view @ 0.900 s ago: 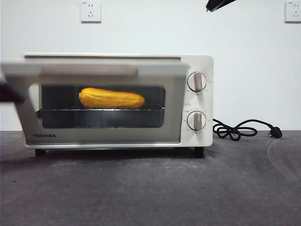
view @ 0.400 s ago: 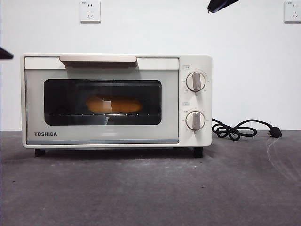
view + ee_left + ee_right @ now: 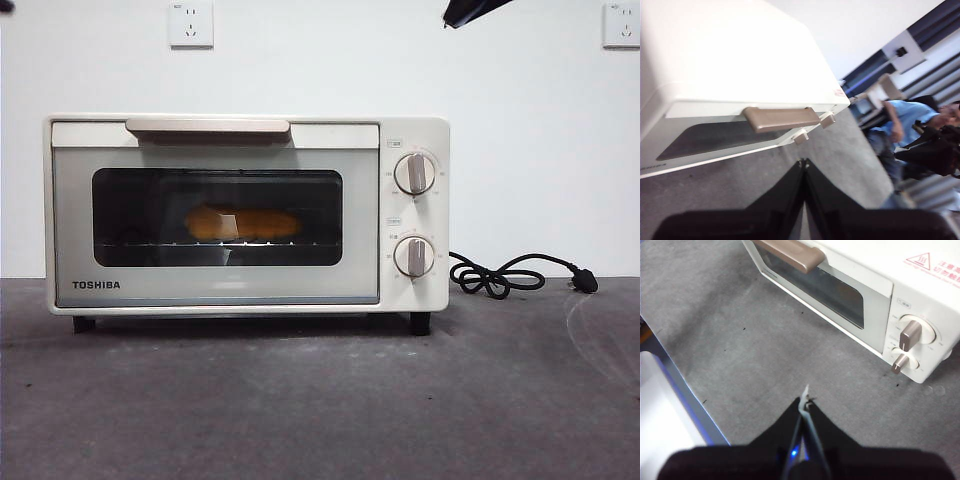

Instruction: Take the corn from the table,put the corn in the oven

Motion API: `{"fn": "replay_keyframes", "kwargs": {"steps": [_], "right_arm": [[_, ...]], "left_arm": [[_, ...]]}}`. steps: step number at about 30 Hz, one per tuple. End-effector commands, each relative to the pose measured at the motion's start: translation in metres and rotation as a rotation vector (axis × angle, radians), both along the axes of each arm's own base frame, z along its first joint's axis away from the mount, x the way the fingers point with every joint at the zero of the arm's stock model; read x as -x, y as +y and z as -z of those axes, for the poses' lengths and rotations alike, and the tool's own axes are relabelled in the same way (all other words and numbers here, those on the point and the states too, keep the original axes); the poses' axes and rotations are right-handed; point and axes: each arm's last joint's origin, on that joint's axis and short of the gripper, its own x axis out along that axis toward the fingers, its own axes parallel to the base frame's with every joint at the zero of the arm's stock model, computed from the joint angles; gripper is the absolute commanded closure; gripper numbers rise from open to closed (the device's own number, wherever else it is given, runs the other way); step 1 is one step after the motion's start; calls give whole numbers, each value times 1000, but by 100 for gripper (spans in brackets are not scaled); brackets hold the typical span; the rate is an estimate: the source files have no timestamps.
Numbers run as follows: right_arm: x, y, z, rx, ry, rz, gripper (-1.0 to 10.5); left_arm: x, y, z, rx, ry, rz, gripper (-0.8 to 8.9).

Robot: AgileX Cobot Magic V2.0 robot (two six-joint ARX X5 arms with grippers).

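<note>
The corn (image 3: 243, 223) lies on the rack inside the oven (image 3: 246, 213), dim behind the dark glass of the closed door. The oven (image 3: 735, 75) stands on the table (image 3: 320, 400) at left of centre. My left gripper (image 3: 803, 162) is shut and empty, up and off to the oven's left side, facing the brown door handle (image 3: 781, 119). My right gripper (image 3: 805, 392) is shut and empty too, high above the table in front of the oven (image 3: 880, 280); in the front view it is only a black tip (image 3: 470, 10) at the top edge.
A black power cord with plug (image 3: 520, 274) lies coiled on the table right of the oven. Two round knobs (image 3: 415, 173) sit on the oven's right panel. Wall sockets (image 3: 191, 23) are on the white wall behind. The right wrist view catches the table's edge (image 3: 685, 385).
The oven door swung up from half open to fully shut over the corn. The left arm drew away from the door, leaving the front view at the left edge.
</note>
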Motion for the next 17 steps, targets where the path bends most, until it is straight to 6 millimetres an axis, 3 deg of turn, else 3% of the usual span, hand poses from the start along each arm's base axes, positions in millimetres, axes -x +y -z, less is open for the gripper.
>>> {"fn": "replay_keyframes", "kwargs": {"steps": [1, 11, 17], "right_arm": [[-2, 1, 1, 0, -4, -7, 959], [-2, 1, 1, -2, -1, -4, 959], [-2, 1, 0, -12, 7, 10, 959]], "left_arm": [[22, -8, -11, -63, -20, -78, 820], [89, -23, -22, -353, -41, -469, 820], [110, -25, -23, -419, -64, -587, 820]]}}
